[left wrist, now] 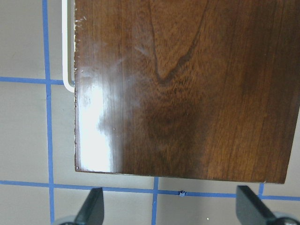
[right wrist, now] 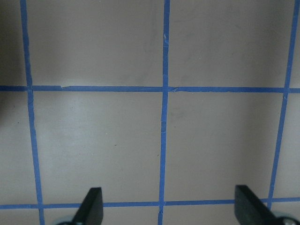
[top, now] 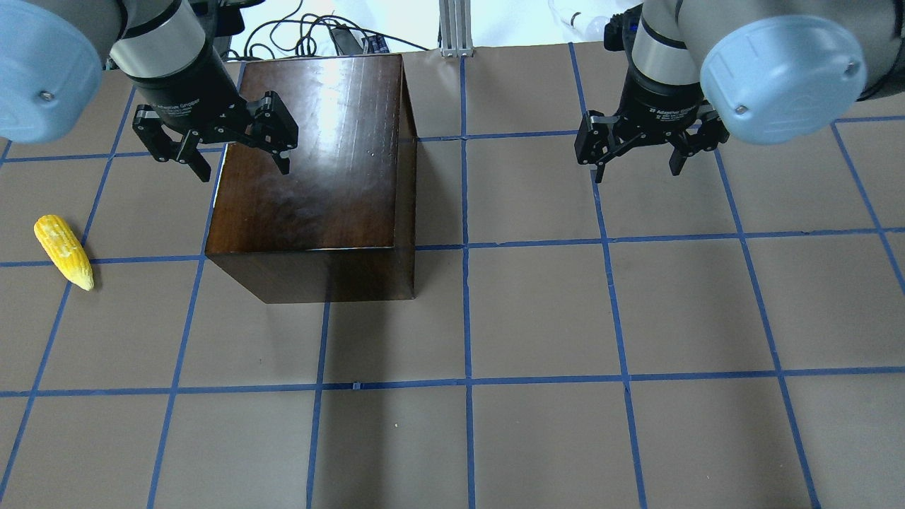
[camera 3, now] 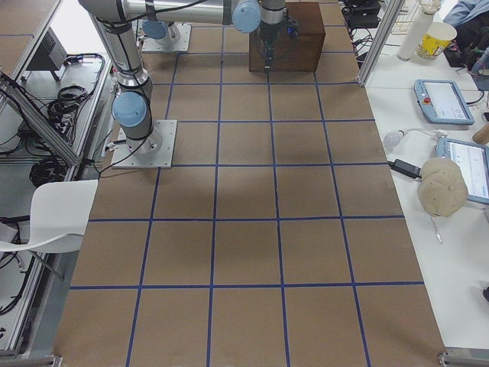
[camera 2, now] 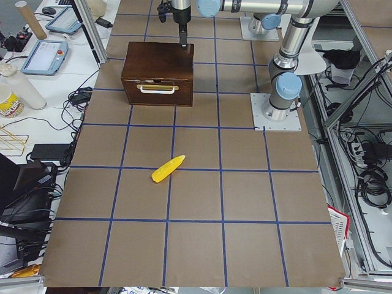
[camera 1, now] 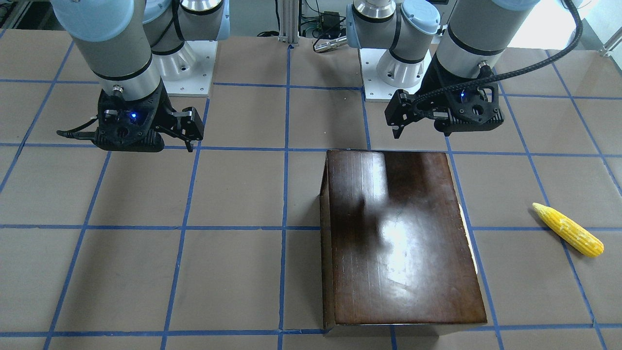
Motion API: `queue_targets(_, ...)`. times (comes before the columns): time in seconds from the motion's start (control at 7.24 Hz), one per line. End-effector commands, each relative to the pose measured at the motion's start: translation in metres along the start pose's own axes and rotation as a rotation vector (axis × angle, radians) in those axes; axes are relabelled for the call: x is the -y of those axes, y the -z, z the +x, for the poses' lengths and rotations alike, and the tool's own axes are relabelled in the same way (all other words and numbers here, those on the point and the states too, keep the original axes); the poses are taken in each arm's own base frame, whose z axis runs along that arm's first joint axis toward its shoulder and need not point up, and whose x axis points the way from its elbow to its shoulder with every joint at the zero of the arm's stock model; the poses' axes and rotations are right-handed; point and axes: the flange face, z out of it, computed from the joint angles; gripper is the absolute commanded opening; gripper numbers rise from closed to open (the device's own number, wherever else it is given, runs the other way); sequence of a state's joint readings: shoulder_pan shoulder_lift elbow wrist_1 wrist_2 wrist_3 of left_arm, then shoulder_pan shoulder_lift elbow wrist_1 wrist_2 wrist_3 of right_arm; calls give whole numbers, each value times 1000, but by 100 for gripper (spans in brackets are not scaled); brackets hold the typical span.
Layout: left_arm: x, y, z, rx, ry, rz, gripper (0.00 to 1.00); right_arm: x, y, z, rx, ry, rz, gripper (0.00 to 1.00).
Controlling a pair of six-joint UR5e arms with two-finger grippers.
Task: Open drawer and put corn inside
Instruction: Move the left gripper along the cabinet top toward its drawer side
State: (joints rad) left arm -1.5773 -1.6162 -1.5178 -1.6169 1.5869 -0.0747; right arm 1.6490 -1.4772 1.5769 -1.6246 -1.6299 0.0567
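Observation:
The glossy dark-brown box [top: 311,162] stands on the table's left half. Its drawer [camera 2: 158,90] is shut, and the front panel with a white handle [left wrist: 67,56] faces the robot's left. The yellow corn [top: 63,251] lies on the table left of the box, apart from it; it also shows in the front view [camera 1: 568,229]. My left gripper [top: 242,166] is open and empty, hovering above the box's robot-side edge near its middle. My right gripper [top: 636,170] is open and empty, above bare table on the right half.
The table is brown with a blue tape grid [top: 466,382]. The two arm bases [camera 1: 184,63] [camera 1: 393,73] stand at the robot's edge. A side bench with teach pendants [camera 2: 49,55] and cables runs beyond the table's far edge.

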Motion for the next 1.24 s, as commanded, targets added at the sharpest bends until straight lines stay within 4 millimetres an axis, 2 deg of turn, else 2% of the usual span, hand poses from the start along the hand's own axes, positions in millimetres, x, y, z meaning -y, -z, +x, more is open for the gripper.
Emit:
queue_targets(0.0,-1,1,-1,4,-1,0,100,0,1,0,-1,0,1,100)
queue_targets(0.41,-3,3,-3,10,1,4,100,0,0,0,-1,0,1,100)
queue_targets(0.83,10,1,-8,-4,13,13,100,0,0,0,-1,0,0,100)
queue_targets(1.11,5,12,-11,-7,20,38,100,0,0,0,-1,0,0,100)
